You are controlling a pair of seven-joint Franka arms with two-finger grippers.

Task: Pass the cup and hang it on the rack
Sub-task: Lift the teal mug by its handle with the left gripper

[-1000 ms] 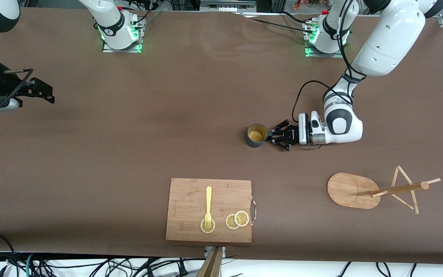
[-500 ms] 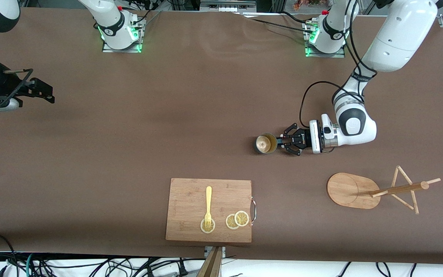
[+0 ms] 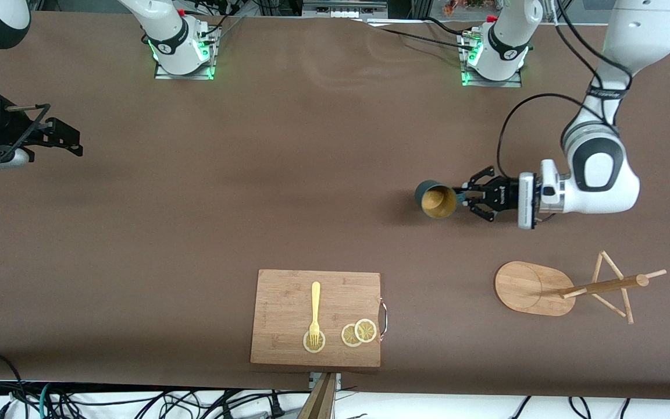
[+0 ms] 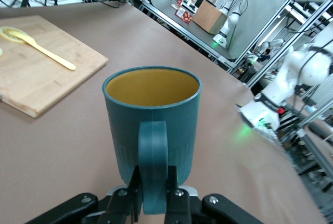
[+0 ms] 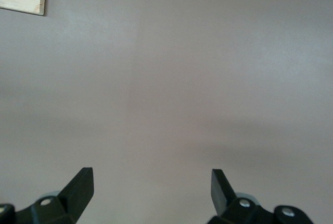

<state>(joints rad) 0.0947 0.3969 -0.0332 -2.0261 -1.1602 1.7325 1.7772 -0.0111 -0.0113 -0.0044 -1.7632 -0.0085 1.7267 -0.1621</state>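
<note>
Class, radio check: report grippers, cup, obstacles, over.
Left gripper shut on cup handle, up over bare table. Right gripper open, waiting. Rack unobstructed, pegs free.

No text, label, brand, number or sign can be read on anything in these views.
</note>
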